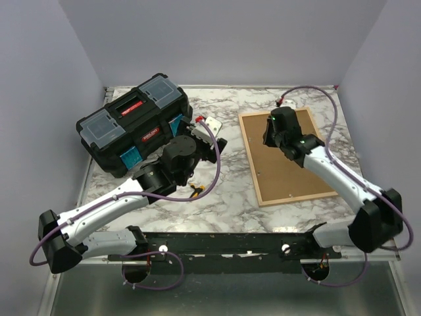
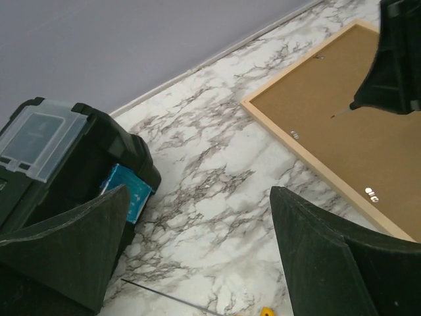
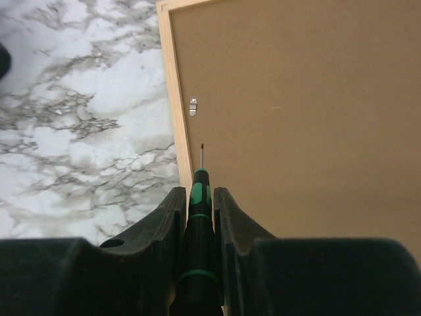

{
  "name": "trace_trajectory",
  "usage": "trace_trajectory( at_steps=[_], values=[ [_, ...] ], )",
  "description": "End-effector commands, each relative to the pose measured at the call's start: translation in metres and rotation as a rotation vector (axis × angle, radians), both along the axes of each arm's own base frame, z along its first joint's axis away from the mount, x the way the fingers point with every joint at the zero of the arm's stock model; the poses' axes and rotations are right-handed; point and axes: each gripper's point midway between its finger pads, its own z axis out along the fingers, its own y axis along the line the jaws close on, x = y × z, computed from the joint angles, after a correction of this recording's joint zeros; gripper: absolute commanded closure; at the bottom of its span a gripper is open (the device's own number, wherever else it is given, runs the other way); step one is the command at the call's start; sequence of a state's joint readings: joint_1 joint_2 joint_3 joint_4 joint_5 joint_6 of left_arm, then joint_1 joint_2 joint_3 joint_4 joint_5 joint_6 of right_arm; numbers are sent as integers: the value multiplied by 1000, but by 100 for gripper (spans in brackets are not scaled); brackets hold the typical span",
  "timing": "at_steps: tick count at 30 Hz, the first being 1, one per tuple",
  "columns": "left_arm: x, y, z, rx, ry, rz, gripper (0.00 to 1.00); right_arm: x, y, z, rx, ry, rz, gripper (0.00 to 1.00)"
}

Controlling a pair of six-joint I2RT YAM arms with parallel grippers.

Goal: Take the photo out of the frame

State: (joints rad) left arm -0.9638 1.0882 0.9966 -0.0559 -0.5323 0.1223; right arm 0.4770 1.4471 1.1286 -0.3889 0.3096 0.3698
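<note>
The frame (image 1: 250,160) lies face down at the right of the marble table, its plain brown backing board (image 1: 286,168) facing up. The photo is hidden under that board. My right gripper (image 1: 272,130) hovers over the frame's far left part, shut on a green-and-black screwdriver (image 3: 200,201). The screwdriver's thin tip points at the board just inside the wooden rim (image 3: 172,99), short of a small metal tab (image 3: 193,106). My left gripper (image 2: 198,191) is open over bare marble between the toolbox and the frame, with nothing between its fingers.
A black toolbox (image 1: 135,122) with clear lid compartments stands at the back left. A small yellow item (image 1: 195,191) and a thin rod (image 2: 164,295) lie on the marble near my left arm. Two more metal tabs (image 2: 295,135) (image 2: 372,193) sit along the frame's edge.
</note>
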Motion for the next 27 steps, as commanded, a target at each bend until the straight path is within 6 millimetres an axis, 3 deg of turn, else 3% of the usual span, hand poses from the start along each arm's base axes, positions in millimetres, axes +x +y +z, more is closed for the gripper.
trace_trajectory(
  at_steps=[1, 5, 7, 11, 17, 23, 27],
  values=[
    [-9, -29, -7, -58, 104, -95, 9, -36, -34, 23, 18, -63, -116, 100],
    [-30, -74, -36, -193, 348, -211, 10, -60, -60, 43, 1, -109, -188, 100],
    [-45, -99, -58, -263, 506, -271, 13, -70, -69, 56, 13, -153, -202, 100],
    [-67, -133, -113, -398, 786, -228, 17, -89, -85, 84, 47, -252, -220, 100],
    [-112, -182, -166, -435, 1000, -144, 16, -102, -84, 101, 107, -307, -183, 100],
    [-129, -193, -229, -341, 1138, 34, 20, -111, -83, 106, 130, -331, -150, 99],
    [-127, -194, -252, -313, 1150, 80, 23, -118, -88, 112, 129, -359, -148, 100]
  ],
)
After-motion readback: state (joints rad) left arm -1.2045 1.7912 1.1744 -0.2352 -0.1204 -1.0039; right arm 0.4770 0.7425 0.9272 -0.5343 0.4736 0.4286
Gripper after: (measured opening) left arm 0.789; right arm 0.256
